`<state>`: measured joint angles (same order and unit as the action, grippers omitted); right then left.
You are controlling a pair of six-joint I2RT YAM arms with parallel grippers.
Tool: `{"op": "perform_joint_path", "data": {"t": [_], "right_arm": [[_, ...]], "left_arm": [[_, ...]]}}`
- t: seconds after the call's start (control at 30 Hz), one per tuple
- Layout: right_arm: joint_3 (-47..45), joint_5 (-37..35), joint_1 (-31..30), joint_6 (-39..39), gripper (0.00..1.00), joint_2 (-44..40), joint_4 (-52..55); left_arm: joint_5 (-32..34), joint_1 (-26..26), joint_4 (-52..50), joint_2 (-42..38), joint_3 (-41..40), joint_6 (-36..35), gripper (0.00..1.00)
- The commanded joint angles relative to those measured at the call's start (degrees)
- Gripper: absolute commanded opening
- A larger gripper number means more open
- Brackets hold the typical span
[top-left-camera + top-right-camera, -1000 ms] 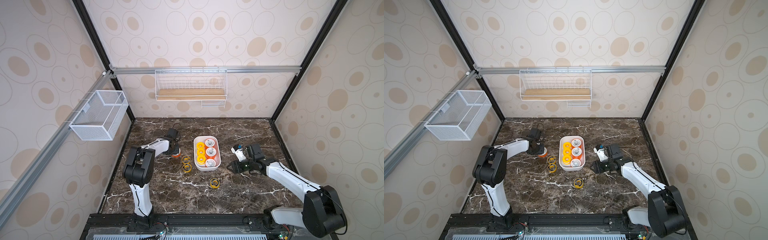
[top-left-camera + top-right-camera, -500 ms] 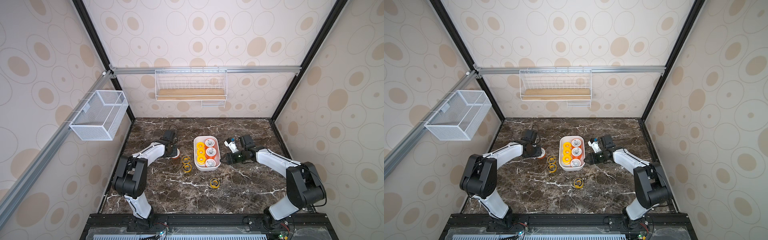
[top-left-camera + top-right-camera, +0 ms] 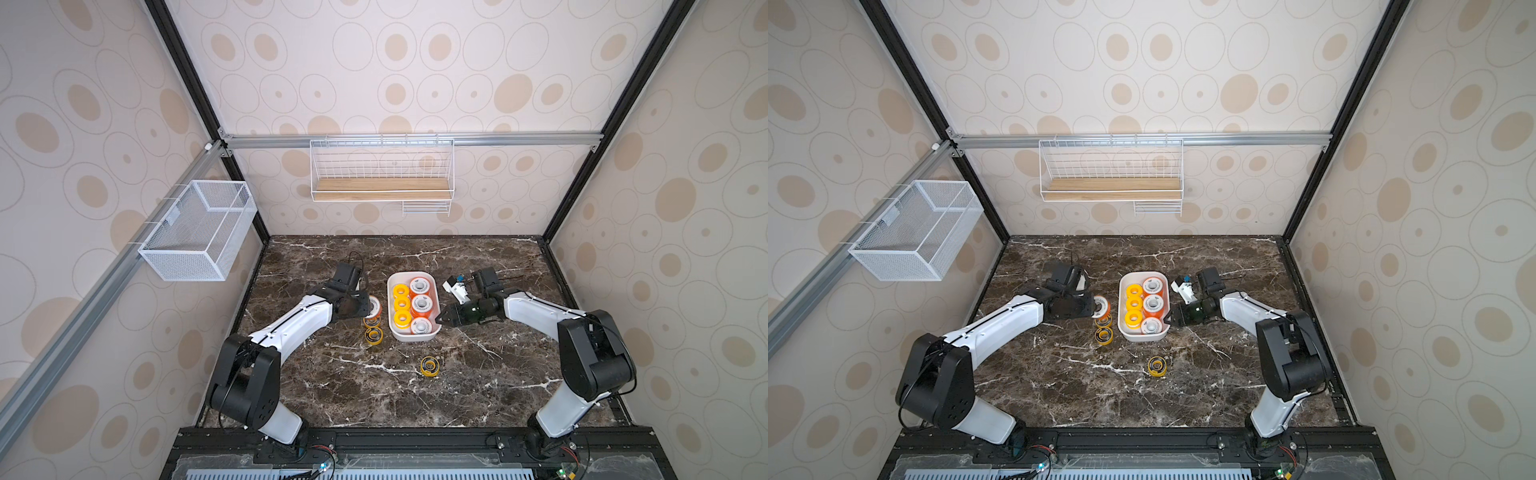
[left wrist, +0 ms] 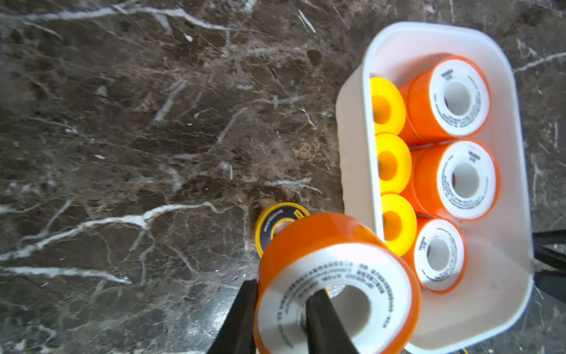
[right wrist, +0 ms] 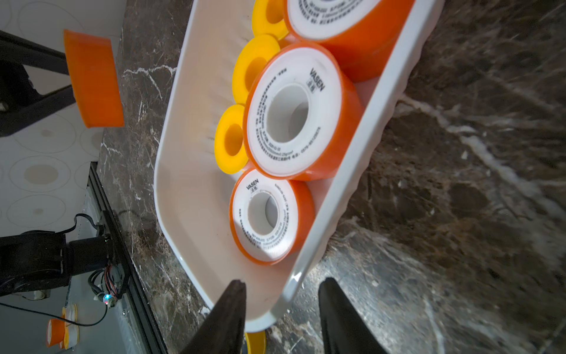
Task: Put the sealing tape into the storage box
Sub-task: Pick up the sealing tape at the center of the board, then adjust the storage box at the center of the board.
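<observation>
Clamping an orange spool [image 4: 306, 239] in my left claw [image 4: 283, 286] beside the storage box [image 4: 352, 138]; right claw [image 5: 282, 281] straddling its rim, jaws apart.

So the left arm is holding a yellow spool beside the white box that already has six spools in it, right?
Not quite. The spool in the left end effector is orange with a white label face, not yellow; the left wrist view shows it. It is beside the white box, which does hold six spools.
</observation>
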<state>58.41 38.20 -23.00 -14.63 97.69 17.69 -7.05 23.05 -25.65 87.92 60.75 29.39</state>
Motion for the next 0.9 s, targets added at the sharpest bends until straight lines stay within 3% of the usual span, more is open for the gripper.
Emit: {"op": "perform_joint_path", "data": {"t": [0.0,0.87], "right_arm": [[1.09,2.58,0.02,-0.31,0.41,1.22,-0.2],[1.7,6.79,-1.82,-0.82,0.38,2.76,-1.19]], "left_arm": [[-1.41,1.78,-1.07,0.31,2.38,1.72,0.28],[1.29,14.66,-3.35,11.66,13.81,1.73,0.28]]}}
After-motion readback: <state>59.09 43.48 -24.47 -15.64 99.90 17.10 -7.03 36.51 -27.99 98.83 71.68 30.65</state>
